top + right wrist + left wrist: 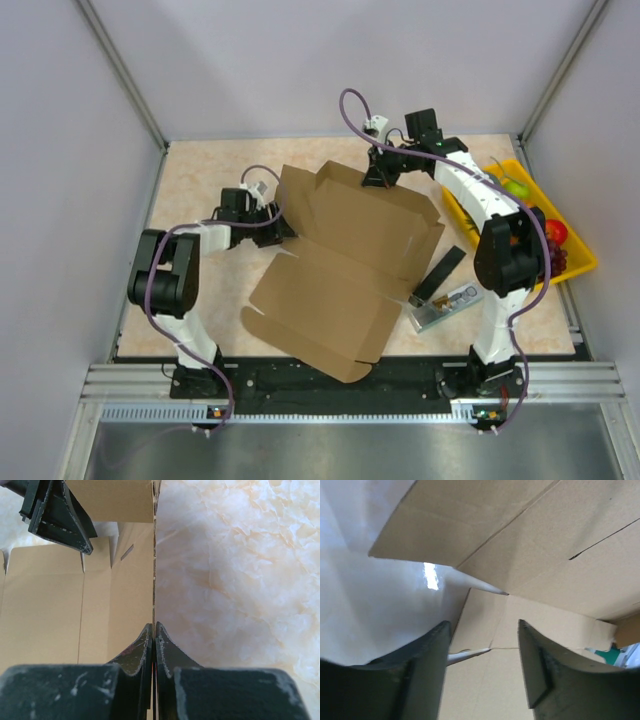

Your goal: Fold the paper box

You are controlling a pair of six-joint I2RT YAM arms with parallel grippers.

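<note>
Left fingers (422, 677) stood apart with nothing gripped, at the left edge of the paper box (340, 265). Right fingers (137, 655) were pinched shut on its raised far wall, upper centre. Box lay half-folded mid-frame on the surface (200, 180).

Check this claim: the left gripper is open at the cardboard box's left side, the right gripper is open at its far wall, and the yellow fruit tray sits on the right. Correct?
One error: the right gripper is shut on the far wall of the cardboard box, as the right wrist view shows. The rest holds: left gripper open, yellow fruit tray on the right.
</note>
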